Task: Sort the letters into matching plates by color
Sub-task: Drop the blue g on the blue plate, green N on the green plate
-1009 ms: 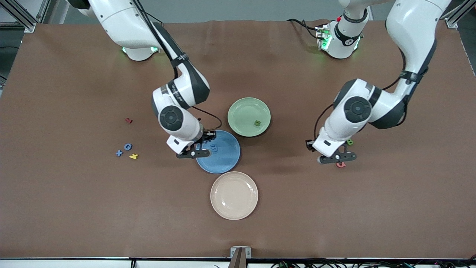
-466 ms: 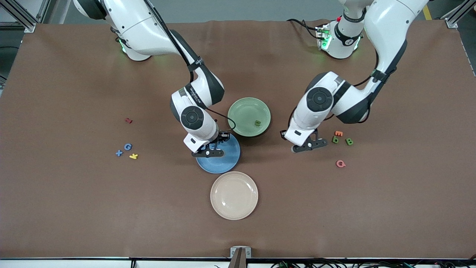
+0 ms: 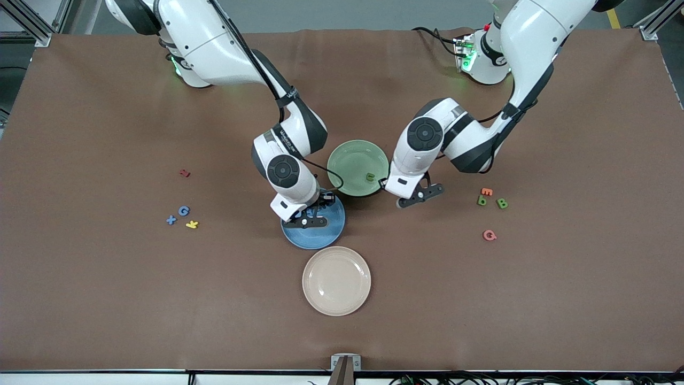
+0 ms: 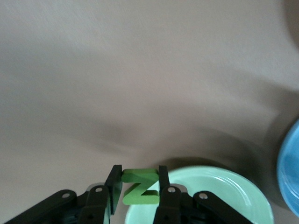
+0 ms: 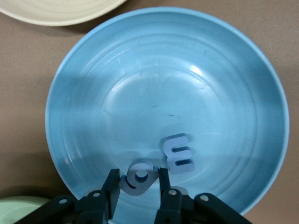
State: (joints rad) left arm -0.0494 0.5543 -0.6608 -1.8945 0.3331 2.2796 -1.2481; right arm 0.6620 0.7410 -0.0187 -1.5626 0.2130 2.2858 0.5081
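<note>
Green letter Z [image 4: 139, 188] clamped between the fingers of the left end effector [image 4: 138, 191], hanging over the edge of the green plate [image 3: 357, 167] at the side toward the left arm's end of the table [image 3: 107, 299]. One green letter [image 3: 369, 176] lying in that plate already. Blue letter [image 5: 138, 181] pinched in the right end effector [image 5: 138, 189], held over the blue plate [image 5: 93, 93], just beside a blue E-shaped letter [image 5: 179, 154] lying flat in the plate. Blue plate nearer the front camera than the green one, the two almost touching; cream plate [image 3: 336, 280] nearer still. Blue G [image 3: 184, 210] and blue X [image 3: 170, 220] on the table toward the right arm's end, beside a yellow letter [image 3: 192, 224]. Two green letters [image 3: 482, 200] [image 3: 502, 203] toward the left arm's end, next to an orange letter [image 3: 486, 191].
</note>
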